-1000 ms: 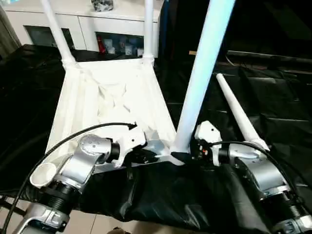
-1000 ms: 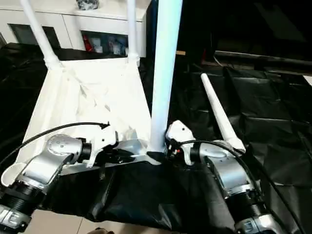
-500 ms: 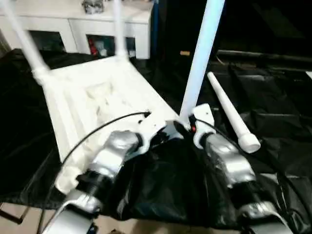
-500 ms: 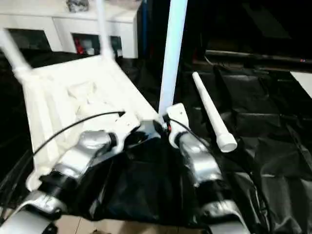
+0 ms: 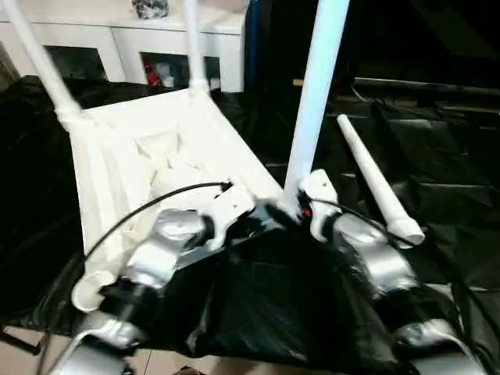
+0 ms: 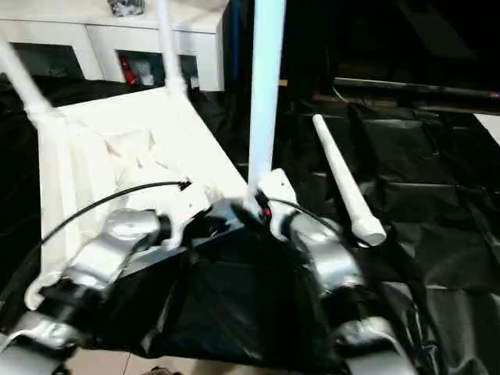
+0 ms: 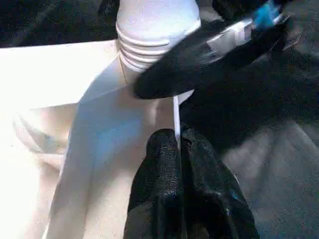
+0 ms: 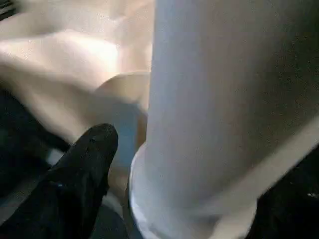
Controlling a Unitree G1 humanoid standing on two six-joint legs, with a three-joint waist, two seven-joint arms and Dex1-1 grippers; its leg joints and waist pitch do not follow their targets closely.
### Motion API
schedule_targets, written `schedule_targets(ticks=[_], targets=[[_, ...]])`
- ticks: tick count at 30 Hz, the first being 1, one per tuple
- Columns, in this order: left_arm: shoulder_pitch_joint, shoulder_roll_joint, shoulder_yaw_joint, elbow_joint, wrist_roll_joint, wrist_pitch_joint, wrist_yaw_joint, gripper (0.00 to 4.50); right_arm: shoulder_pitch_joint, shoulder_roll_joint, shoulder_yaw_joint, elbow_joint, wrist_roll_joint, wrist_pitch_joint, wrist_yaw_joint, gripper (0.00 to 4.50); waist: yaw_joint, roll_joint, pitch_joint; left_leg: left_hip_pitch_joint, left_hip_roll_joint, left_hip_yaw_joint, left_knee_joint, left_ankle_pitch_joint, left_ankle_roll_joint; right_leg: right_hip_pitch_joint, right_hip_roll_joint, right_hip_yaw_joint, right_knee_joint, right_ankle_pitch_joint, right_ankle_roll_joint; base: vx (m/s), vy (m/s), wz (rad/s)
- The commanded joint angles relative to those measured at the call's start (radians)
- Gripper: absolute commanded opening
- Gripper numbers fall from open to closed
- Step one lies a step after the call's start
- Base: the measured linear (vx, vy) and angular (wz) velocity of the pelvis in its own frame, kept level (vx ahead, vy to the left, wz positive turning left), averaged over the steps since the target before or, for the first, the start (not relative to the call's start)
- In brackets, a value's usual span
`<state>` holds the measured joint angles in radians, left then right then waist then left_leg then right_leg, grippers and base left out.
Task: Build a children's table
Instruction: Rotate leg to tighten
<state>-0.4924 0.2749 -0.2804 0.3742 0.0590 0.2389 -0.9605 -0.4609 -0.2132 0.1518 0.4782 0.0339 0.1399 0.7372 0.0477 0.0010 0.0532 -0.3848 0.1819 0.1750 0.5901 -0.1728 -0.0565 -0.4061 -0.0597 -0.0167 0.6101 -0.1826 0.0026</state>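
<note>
The children's table lies upside down on black cloth, its ribbed white underside (image 5: 133,156) facing up. Two white legs (image 5: 39,58) (image 5: 192,47) stand in the far corner sockets. A third leg (image 5: 312,101) stands in the near right socket, and one more leg (image 5: 373,187) lies loose on the cloth to the right. My left gripper (image 7: 178,149) is shut on the thin rim of the top beside that socket. My right gripper (image 5: 291,209) is open around the third leg's base, one finger (image 8: 84,169) a little off its collar.
A white cabinet (image 5: 117,35) with open shelves stands behind the work surface. Black cloth (image 5: 437,156) covers the surface and hangs over its near edge, with bare floor (image 5: 31,359) below at the left.
The table has turned and shifted. Both grippers stay at the near right corner by the standing leg.
</note>
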Motion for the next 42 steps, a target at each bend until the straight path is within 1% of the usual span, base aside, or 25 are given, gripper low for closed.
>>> schedule_targets(ticks=[1, 5, 6, 7, 8, 11, 12, 14, 15, 16, 18, 21, 25, 26, 27, 28, 29, 30, 31, 32, 33, 36, 39, 41, 42], targets=[[-0.008, -0.016, -0.014, -0.054, -0.053, -0.049, -0.047, 0.0, 0.009, -0.007, 0.04, -0.042, 0.026, 0.009, 0.093, 3.95, 0.001, -0.008, -0.06, 0.018, 0.042, -0.009, -0.072, -0.252, 0.039, 0.041, -0.066, 0.032, -0.078, -0.226, -0.213, 0.0, 0.0, 0.0], [0.0, 0.006, -0.013, -0.066, -0.06, -0.051, -0.08, 0.0, 0.026, -0.048, 0.061, -0.07, 0.041, -0.007, 0.173, 3.95, 0.011, -0.009, -0.059, 0.02, 0.043, -0.01, -0.072, -0.254, 0.033, 0.041, -0.068, 0.031, -0.079, -0.248, -0.209, 0.0, 0.0, 0.0], [0.011, 0.026, -0.017, -0.086, -0.074, -0.045, -0.112, 0.0, 0.039, -0.077, 0.075, -0.095, 0.059, -0.017, 0.234, 3.67, 0.013, -0.009, -0.061, 0.019, 0.044, -0.009, -0.071, -0.24, 0.04, 0.04, -0.068, 0.032, -0.075, -0.227, -0.211, 0.0, 0.0, 0.0], [0.019, 0.038, -0.02, -0.099, -0.082, -0.042, -0.131, 0.0, 0.046, -0.087, 0.08, -0.113, 0.069, -0.019, 0.259, 3.67, 0.013, -0.009, -0.061, 0.019, 0.044, -0.009, -0.071, -0.24, 0.04, 0.04, -0.068, 0.032, -0.075, -0.227, -0.211, 0.0, 0.0, 0.0], [0.026, 0.047, -0.024, -0.108, -0.088, -0.042, -0.147, 0.0, 0.053, -0.093, 0.083, -0.129, 0.075, -0.016, 0.279, 3.57, 0.016, -0.009, -0.062, 0.019, 0.045, -0.009, -0.071, -0.227, 0.048, 0.04, -0.066, 0.031, -0.073, -0.203, -0.216, 0.0, 0.0, 0.0], [0.045, 0.07, -0.031, -0.133, -0.1, -0.033, -0.193, 0.0, 0.069, -0.11, 0.096, -0.167, 0.082, -0.003, 0.324, 3.23, 0.017, -0.01, -0.061, 0.019, 0.045, -0.008, -0.071, -0.224, 0.052, 0.039, -0.066, 0.031, -0.073, -0.197, -0.221, 0.0, 0.0, 0.0], [0.053, 0.081, -0.036, -0.143, -0.101, -0.029, -0.21, 0.0, 0.074, -0.116, 0.105, -0.179, 0.08, 0.0, 0.338, 3.16, 0.016, -0.014, -0.06, 0.018, 0.045, -0.008, -0.072, -0.222, 0.053, 0.04, -0.067, 0.031, -0.072, -0.204, -0.222, 0.0, 0.0, 0.0], [0.06, 0.089, -0.04, -0.15, -0.099, -0.028, -0.221, 0.0, 0.079, -0.12, 0.113, -0.187, 0.077, 0.0, 0.348, 3.05, 0.017, -0.013, -0.059, 0.02, 0.045, -0.008, -0.072, -0.229, 0.05, 0.038, -0.067, 0.031, -0.073, -0.22, -0.219, 0.0, 0.0, 0.0], [0.065, 0.096, -0.04, -0.157, -0.101, -0.024, -0.223, 0.0, 0.085, -0.123, 0.121, -0.194, 0.074, -0.001, 0.354, 3.05, 0.016, -0.014, -0.058, 0.019, 0.045, -0.008, -0.073, -0.238, 0.046, 0.038, -0.067, 0.031, -0.075, -0.237, -0.217, 0.0, 0.0, 0.0], [0.066, 0.096, -0.039, -0.157, -0.1, -0.024, -0.218, 0.0, 0.087, -0.123, 0.123, -0.194, 0.073, -0.002, 0.355, 2.84, 0.016, -0.016, -0.057, 0.021, 0.045, -0.008, -0.073, -0.249, 0.041, 0.037, -0.068, 0.031, -0.076, -0.259, -0.211, 0.0, 0.0, 0.0], [0.068, 0.097, -0.038, -0.16, -0.101, -0.023, -0.213, 0.0, 0.09, -0.124, 0.127, -0.196, 0.074, -0.002, 0.356, 2.8, 0.016, -0.017, -0.057, 0.021, 0.045, -0.008, -0.073, -0.25, 0.036, 0.036, -0.069, 0.032, -0.078, -0.277, -0.205, 0.0, 0.0, 0.0], [0.07, 0.096, -0.036, -0.162, -0.094, -0.024, -0.197, 0.0, 0.097, -0.121, 0.129, -0.201, 0.071, 0.0, 0.359, 2.72, 0.017, -0.018, -0.058, 0.02, 0.045, -0.009, -0.072, -0.239, 0.036, 0.037, -0.068, 0.032, -0.076, -0.263, -0.202, 0.0, 0.0, 0.0], [0.046, 0.059, -0.017, -0.117, -0.045, -0.018, -0.083, 0.0, 0.089, -0.063, 0.094, -0.157, 0.043, 0.022, 0.226, 2.72, 0.015, -0.019, -0.057, 0.017, 0.043, -0.008, -0.072, -0.224, 0.036, 0.037, -0.066, 0.031, -0.074, -0.247, -0.204, 0.0, 0.0, 0.0], [0.041, 0.051, -0.012, -0.11, -0.04, -0.011, -0.064, 0.0, 0.084, -0.053, 0.087, -0.143, 0.036, 0.024, 0.197, 2.72, 0.014, -0.018, -0.057, 0.018, 0.042, -0.009, -0.073, -0.231, 0.03, 0.037, -0.068, 0.031, -0.077, -0.269, -0.199, 0.0, 0.0, 0.0], [0.012, 0.009, 0.012, -0.07, -0.015, 0.019, 0.044, 0.0, 0.054, 0.003, 0.048, -0.064, -0.003, 0.033, 0.029, 2.72, 0.011, -0.018, -0.055, 0.018, 0.041, -0.008, -0.073, -0.242, 0.025, 0.034, -0.067, 0.031, -0.079, -0.288, -0.196, 0.0, 0.0, 0.0], [0.01, 0.006, 0.014, -0.068, -0.013, 0.023, 0.053, 0.0, 0.052, 0.009, 0.044, -0.058, -0.004, 0.034, 0.015, 2.72, 0.005, -0.016, -0.053, 0.022, 0.038, -0.01, -0.075, -0.274, 0.004, 0.029, -0.067, 0.03, -0.084, -0.351, -0.188, 0.0, 0.0, 0.0], [0.003, -0.006, 0.019, -0.06, -0.006, 0.038, 0.084, 0.0, 0.044, 0.026, 0.029, -0.038, -0.007, 0.038, -0.032, 2.72, 0.003, -0.017, -0.054, 0.023, 0.038, -0.012, -0.075, -0.288, -0.009, 0.03, -0.067, 0.029, -0.084, -0.379, -0.181, -0.056, 0.0, -0.05], [-0.001, -0.015, 0.022, -0.055, -0.001, 0.05, 0.105, 0.0, 0.039, 0.038, 0.019, -0.025, -0.008, 0.042, -0.064, 2.72, 0.0, -0.021, -0.056, 0.017, 0.038, -0.016, -0.077, -0.287, -0.018, 0.037, -0.071, 0.029, -0.086, -0.395, -0.161, 0.0, 0.0, 0.0], [-0.011, -0.034, 0.029, -0.044, 0.007, 0.069, 0.146, 0.0, 0.028, 0.062, -0.003, 0.0, -0.005, 0.052, -0.122, 2.72, -0.002, -0.018, -0.056, 0.016, 0.039, -0.016, -0.078, -0.282, -0.018, 0.035, -0.07, 0.03, -0.086, -0.385, -0.159, 0.0, 0.0, 0.0], [-0.02, -0.06, 0.037, -0.032, 0.01, 0.097, 0.191, 0.0, 0.014, 0.091, -0.029, 0.03, 0.001, 0.063, -0.189, 2.72, -0.006, -0.016, -0.056, 0.021, 0.039, -0.015, -0.077, -0.289, -0.018, 0.029, -0.068, 0.031, -0.087, -0.366, -0.164, 0.0, 0.0, 0.0], [-0.036, -0.101, 0.051, -0.006, 0.02, 0.123, 0.269, 0.0, -0.008, 0.132, -0.063, 0.075, 0.006, 0.076, -0.286, 2.72, -0.008, -0.016, -0.057, 0.021, 0.037, -0.014, -0.076, -0.294, -0.018, 0.029, -0.067, 0.031, -0.087, -0.363, -0.168, 0.0, 0.0, 0.0], [-0.053, -0.143, 0.059, 0.017, 0.034, 0.138, 0.341, 0.0, -0.029, 0.163, -0.076, 0.111, 0.001, 0.071, -0.345, 2.72, -0.012, -0.018, -0.059, 0.018, 0.036, -0.013, -0.073, -0.274, -0.013, 0.033, -0.067, 0.03, -0.087, -0.328, -0.174, 0.0, 0.0, 0.0], [-0.07, -0.189, 0.059, 0.039, 0.037, 0.145, 0.385, 0.0, -0.046, 0.195, -0.078, 0.139, -0.007, 0.047, -0.368, 2.72, -0.008, -0.017, -0.064, 0.015, 0.034, -0.009, -0.067, -0.229, 0.01, 0.038, -0.066, 0.032, -0.082, -0.244, -0.187, 0.0, 0.0, 0.0], [-0.076, -0.206, 0.044, 0.045, 0.038, 0.126, 0.377, 0.0, -0.053, 0.213, -0.091, 0.148, 0.006, 0.041, -0.371, 3.41, -0.005, -0.016, -0.066, 0.013, 0.034, -0.009, -0.066, -0.197, 0.026, 0.043, -0.065, 0.03, -0.076, -0.191, -0.197, 0.0, 0.0, 0.0], [-0.075, -0.204, 0.034, 0.044, 0.042, 0.115, 0.37, 0.0, -0.053, 0.216, -0.095, 0.146, 0.015, 0.044, -0.365, 3.41, -0.005, -0.016, -0.067, 0.011, 0.034, -0.01, -0.066, -0.183, 0.034, 0.046, -0.064, 0.029, -0.073, -0.16, -0.205, 0.0, 0.0, 0.0]])
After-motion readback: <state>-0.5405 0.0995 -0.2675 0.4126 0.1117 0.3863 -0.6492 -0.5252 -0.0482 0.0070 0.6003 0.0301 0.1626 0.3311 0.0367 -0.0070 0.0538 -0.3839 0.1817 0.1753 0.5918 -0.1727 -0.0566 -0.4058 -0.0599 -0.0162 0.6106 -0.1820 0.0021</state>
